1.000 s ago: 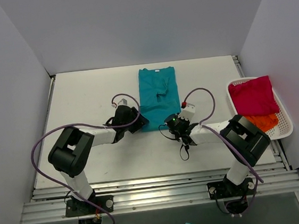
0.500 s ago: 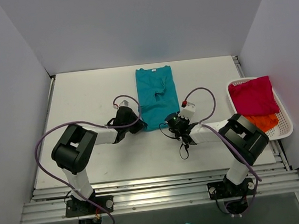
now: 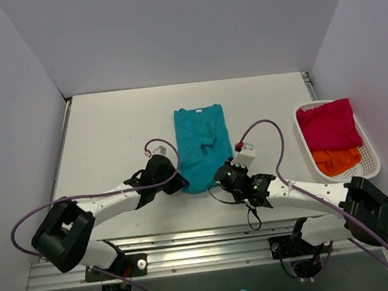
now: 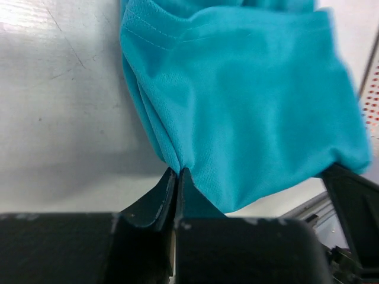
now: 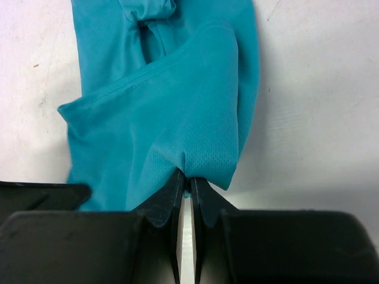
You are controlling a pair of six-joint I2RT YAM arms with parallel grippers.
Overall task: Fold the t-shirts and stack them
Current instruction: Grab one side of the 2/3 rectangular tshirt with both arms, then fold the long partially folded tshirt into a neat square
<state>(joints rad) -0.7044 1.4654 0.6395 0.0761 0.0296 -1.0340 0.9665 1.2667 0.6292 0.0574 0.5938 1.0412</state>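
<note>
A teal t-shirt (image 3: 201,143) lies folded lengthwise in the middle of the table, collar end far from me. My left gripper (image 3: 181,186) is shut on its near left corner (image 4: 177,163), the cloth pinched between the fingertips. My right gripper (image 3: 219,177) is shut on the near right corner (image 5: 204,165). The near hem hangs lifted between the two grippers. A crimson-magenta t-shirt (image 3: 328,126) and an orange t-shirt (image 3: 333,161) lie in the basket at the right.
The white slotted basket (image 3: 371,161) stands at the table's right edge. Purple cables (image 3: 265,124) loop over both arms. Grey walls close in the table on three sides. A metal rail (image 3: 204,238) runs along the near edge.
The left gripper has closed on the teal shirt's near left corner. Both arms have drawn back toward me, dragging the shirt a little nearer and lifting its hem.
</note>
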